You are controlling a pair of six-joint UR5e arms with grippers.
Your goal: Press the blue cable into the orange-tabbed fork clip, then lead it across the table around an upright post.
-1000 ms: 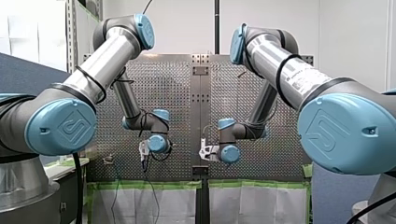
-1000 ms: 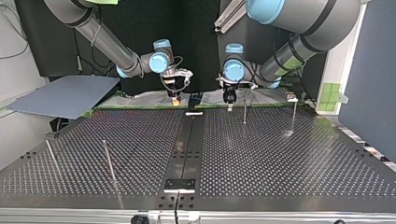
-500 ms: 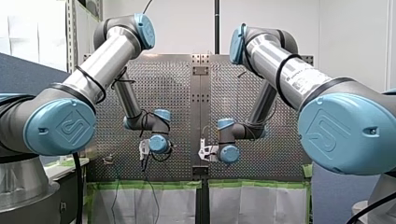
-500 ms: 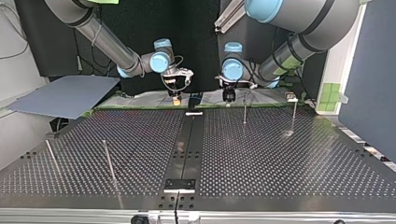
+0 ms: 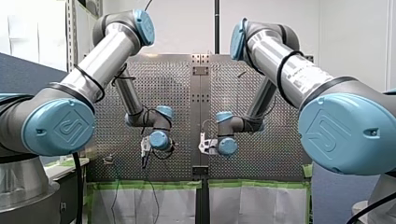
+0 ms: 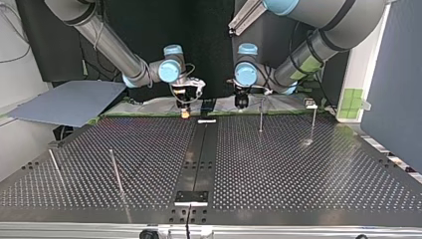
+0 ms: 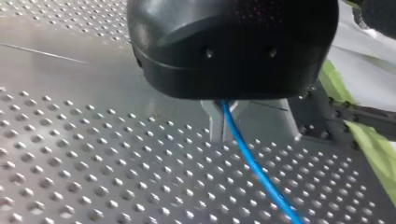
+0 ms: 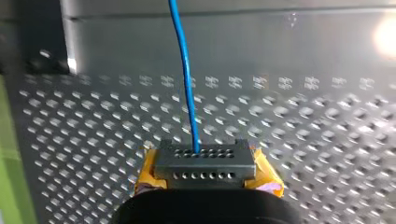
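Observation:
The blue cable (image 7: 254,165) comes out from between the metal fingers (image 7: 215,126) of my left gripper (image 7: 222,137), which is shut on it just above the perforated plate. In the right wrist view the same cable (image 8: 184,70) runs away from my right gripper (image 8: 201,153), whose yellow pads (image 8: 268,179) stand apart with a dark block with holes between them. In the top view both grippers hang near the far edge on either side of the centre seam, my right gripper (image 6: 185,112) at the left and my left gripper (image 6: 241,105) at the right. I cannot make out an orange tab on any clip.
Upright posts stand on the table (image 6: 298,169) in the top view: two at the right (image 6: 261,118) (image 6: 313,122) and two at the near left (image 6: 116,172) (image 6: 54,167). A small clip fixture (image 6: 310,104) sits at the far right and a white piece (image 6: 207,121) on the seam.
Both wrists have drifted a little toward the centre seam. In the front view my left gripper has risen slightly from the table and my right gripper has risen slightly too.

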